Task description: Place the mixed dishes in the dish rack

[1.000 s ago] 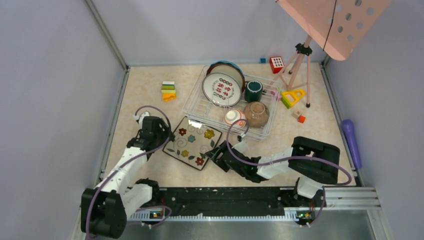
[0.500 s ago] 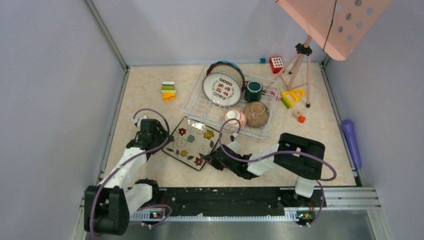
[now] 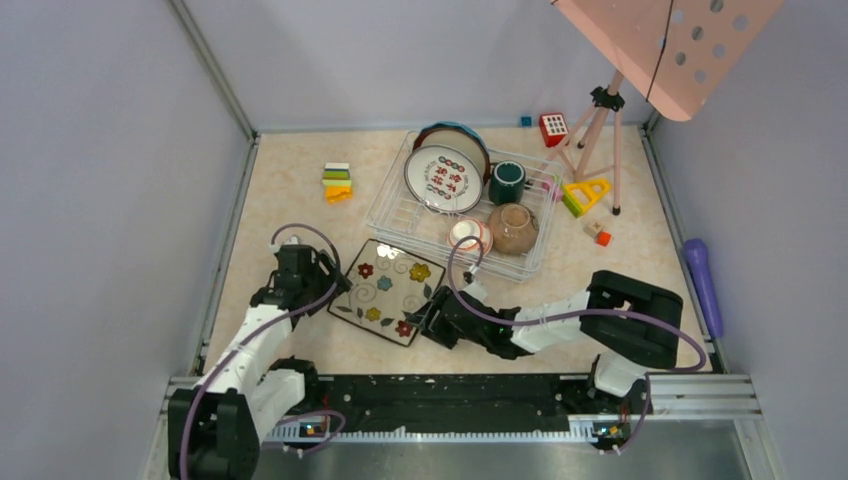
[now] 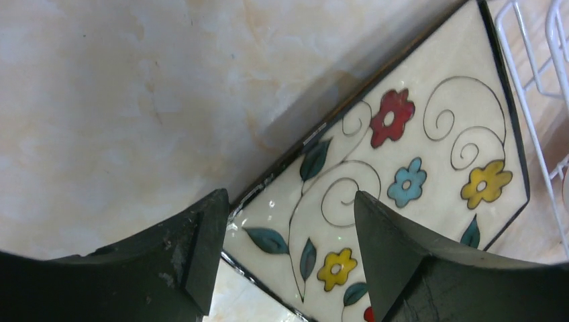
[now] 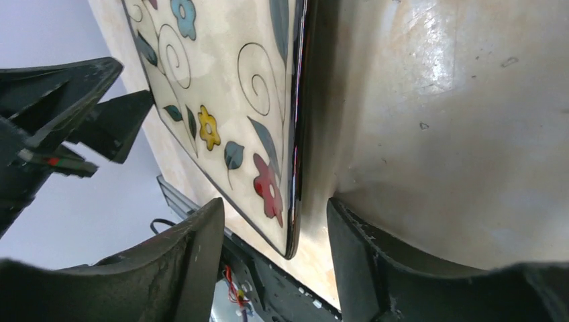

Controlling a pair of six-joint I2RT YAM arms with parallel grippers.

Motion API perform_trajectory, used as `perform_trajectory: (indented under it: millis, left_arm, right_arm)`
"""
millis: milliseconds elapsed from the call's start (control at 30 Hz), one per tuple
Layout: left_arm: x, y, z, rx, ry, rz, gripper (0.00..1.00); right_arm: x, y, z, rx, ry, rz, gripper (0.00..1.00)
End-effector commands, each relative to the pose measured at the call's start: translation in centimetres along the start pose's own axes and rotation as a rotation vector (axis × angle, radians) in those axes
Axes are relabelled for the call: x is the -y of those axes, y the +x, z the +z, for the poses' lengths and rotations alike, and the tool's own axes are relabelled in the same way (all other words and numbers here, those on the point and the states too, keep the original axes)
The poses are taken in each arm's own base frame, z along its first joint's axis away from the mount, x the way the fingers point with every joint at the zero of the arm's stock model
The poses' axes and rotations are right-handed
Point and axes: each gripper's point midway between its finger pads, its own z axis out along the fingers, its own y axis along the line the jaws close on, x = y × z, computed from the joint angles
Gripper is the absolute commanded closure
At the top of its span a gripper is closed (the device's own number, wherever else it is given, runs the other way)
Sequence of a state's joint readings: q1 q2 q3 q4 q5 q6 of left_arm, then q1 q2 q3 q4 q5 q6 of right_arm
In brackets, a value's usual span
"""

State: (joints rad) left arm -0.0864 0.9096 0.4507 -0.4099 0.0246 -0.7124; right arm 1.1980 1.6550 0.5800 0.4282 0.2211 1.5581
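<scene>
Left gripper (image 4: pixel 288 201) has edged toward the square floral plate (image 3: pixel 385 290); it and right gripper (image 5: pixel 275 204) stand open

The square floral ceramic plate (image 3: pixel 386 290) lies on the beige desk (image 3: pixel 290 180), just in front of the near left corner of the white wire dish rack (image 3: pixel 425 240). The left gripper (image 3: pixel 335 285) is at the plate's left corner, and the right gripper (image 3: pixel 428 318) is at its near right edge. In the rack, the white red-marked plate (image 3: pixel 443 178) stands at the back left, with the blue polka-dot plate (image 3: pixel 452 130) behind it. The teal mug (image 3: pixel 507 182) is to their right, the tan bowl (image 3: pixel 513 228) is in front of the mug, and the red-white bowl (image 3: pixel 469 235) is just left of the tan bowl.
</scene>
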Motion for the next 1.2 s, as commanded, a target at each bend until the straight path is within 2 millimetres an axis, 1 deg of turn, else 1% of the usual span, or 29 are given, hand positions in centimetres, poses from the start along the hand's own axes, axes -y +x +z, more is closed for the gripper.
perform_trajectory:
  millis: [0, 133, 233, 333, 400, 467, 500, 633, 700, 767, 800, 867, 900, 1000, 1033, 1067, 1100, 1167]
  left_arm:
    - [1.5, 0.1, 0.8, -0.04, 0.067, 0.013, 0.26]
    - [2.2, -1.1, 1.5, -0.018, 0.077, 0.057, 0.26]
    - [2.7, -1.8, 1.8, -0.003, 0.095, 0.095, 0.26]
    - [2.5, -2.6, 2.2, 0.019, 0.067, 0.121, 0.26]
    - [2.4, -3.0, 2.5, 0.03, 0.058, 0.142, 0.26]
    - [2.6, -3.2, 2.9, 0.041, 0.068, 0.161, 0.26]
    - [2.9, -3.2, 3.1, 0.04, 0.089, 0.177, 0.27]
    - [4.8, -1.6, 3.1, -0.036, 0.226, 0.22, 0.31]
    - [5.3, -0.8, 3.0, -0.075, 0.258, 0.204, 0.33]
    - [5.8, 0.3, 2.9, -0.134, 0.296, 0.188, 0.4]
    - [6.0, 0.8, 2.7, -0.16, 0.311, 0.175, 0.43]
    - [5.9, 1.5, 2.3, -0.187, 0.317, 0.138, 0.46]
    - [5.8, 1.7, 2.0, -0.182, 0.314, 0.122, 0.46]
    - [5.2, 1.3, 0.2, -0.116, 0.299, 0.101, 0.44]
    - [5.0, 1.2, -0.4, -0.1, 0.289, 0.093, 0.44]
    - [4.5, 1.0, -0.9, -0.083, 0.261, 0.076, 0.41]
    - [3.6, 1.2, -1.3, -0.08, 0.214, 0.044, 0.37]
    - [3.0, 0.9, -2.2, -0.055, 0.174, 0.013, 0.28]
  right_arm:
    - [3.3, -0.6, -0.5, 0.021, 0.092, -0.048, 0.42]
    - [3.4, -2.3, -0.2, 0.086, 0.092, -0.025, 0.41]
    - [3.5, -4.3, -0.1, 0.17, 0.094, 0.006, 0.42]
    - [3.4, -6.2, 0.2, 0.233, 0.092, 0.021, 0.42]
    - [3.3, -6.8, 0.7, 0.248, 0.091, 0.007, 0.43]
    - [3.0, -6.8, 1.3, 0.242, 0.089, -0.008, 0.43]
    - [2.8, -6.6, 1.7, 0.235, 0.086, -0.015, 0.43]
    - [1.6, -5.3, 3.4, 0.172, 0.058, -0.042, 0.43]
    - [0.8, -4.6, 4.1, 0.136, 0.024, -0.065, 0.44]
    - [-0.3, -4.1, 4.3, 0.11, -0.026, -0.094, 0.56]
    - [-0.5, -4.0, 4.3, 0.104, -0.038, -0.097, 0.64]
    - [-0.9, -3.9, 4.2, 0.098, -0.058, -0.102, 0.93]
    - [-0.9, -3.8, 4.0, 0.097, -0.061, -0.101, 1.0]
    - [-1.0, -3.4, 3.5, 0.068, -0.08, -0.112, 1.0]
    - [-1.3, -2.4, 3.1, 0.02, -0.104, -0.12, 1.0]
    - [-1.3, -1.5, 2.8, -0.019, -0.113, -0.122, 1.0]
    - [-1.4, -0.8, 2.5, -0.047, -0.119, -0.12, 1.0]
    - [-1.3, 0.8, 1.6, -0.092, -0.128, -0.14, 1.0]
